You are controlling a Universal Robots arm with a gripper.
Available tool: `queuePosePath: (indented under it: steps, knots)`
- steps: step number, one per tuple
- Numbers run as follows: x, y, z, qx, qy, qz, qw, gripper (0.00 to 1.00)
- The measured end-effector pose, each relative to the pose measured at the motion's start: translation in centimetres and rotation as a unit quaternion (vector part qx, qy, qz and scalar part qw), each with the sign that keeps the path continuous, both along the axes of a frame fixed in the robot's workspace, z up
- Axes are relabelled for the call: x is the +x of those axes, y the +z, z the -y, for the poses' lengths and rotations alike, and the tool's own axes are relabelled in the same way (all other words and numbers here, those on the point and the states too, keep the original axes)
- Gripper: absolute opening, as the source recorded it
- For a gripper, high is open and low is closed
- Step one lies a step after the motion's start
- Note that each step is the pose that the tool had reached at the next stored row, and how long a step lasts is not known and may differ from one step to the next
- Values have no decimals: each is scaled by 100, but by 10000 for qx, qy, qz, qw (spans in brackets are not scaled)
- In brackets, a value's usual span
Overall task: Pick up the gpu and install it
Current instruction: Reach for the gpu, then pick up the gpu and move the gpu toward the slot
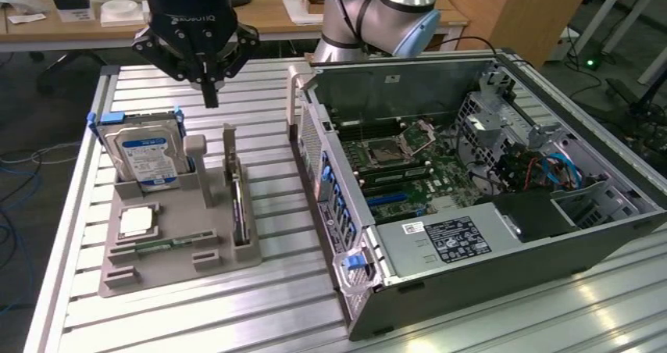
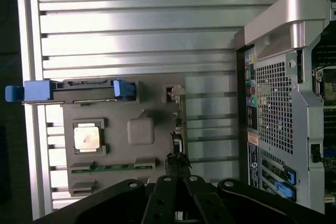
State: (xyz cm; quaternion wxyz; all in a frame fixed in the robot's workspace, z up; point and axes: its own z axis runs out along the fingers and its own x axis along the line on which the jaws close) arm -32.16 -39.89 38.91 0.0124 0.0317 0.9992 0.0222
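Claw point(image 1: 212, 97) pinched tight, empty, hanging over grey holder tray point(image 1: 198, 263). Gpu point(image 1: 237, 201) standing on edge in tray slot, between hard drive point(image 1: 152, 156) and open computer case point(image 1: 469, 236). Exterior view: motherboard point(image 1: 401, 162) inside case. Wrist view: card edge-on, just beyond fingertips; CPU point(image 2: 86, 138) flat in tray.

gpu point(image 1: 240, 205) | thin dark card | standing on edge | slotted in gray holder point(image 1: 172, 247)
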Motion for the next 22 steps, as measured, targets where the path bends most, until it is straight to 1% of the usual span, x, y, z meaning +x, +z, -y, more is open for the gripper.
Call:
queuePosePath:
  steps: [15,17,18,20,22]
  knots:
    - [-1,0,0,0,-1,0,10000,11]
    - [-1,0,0,0,-1,0,10000,23]
    - [-1,0,0,0,-1,0,10000,23]
    - [-1,0,0,0,-1,0,10000,35]
    - [-1,0,0,0,-1,0,10000,35]
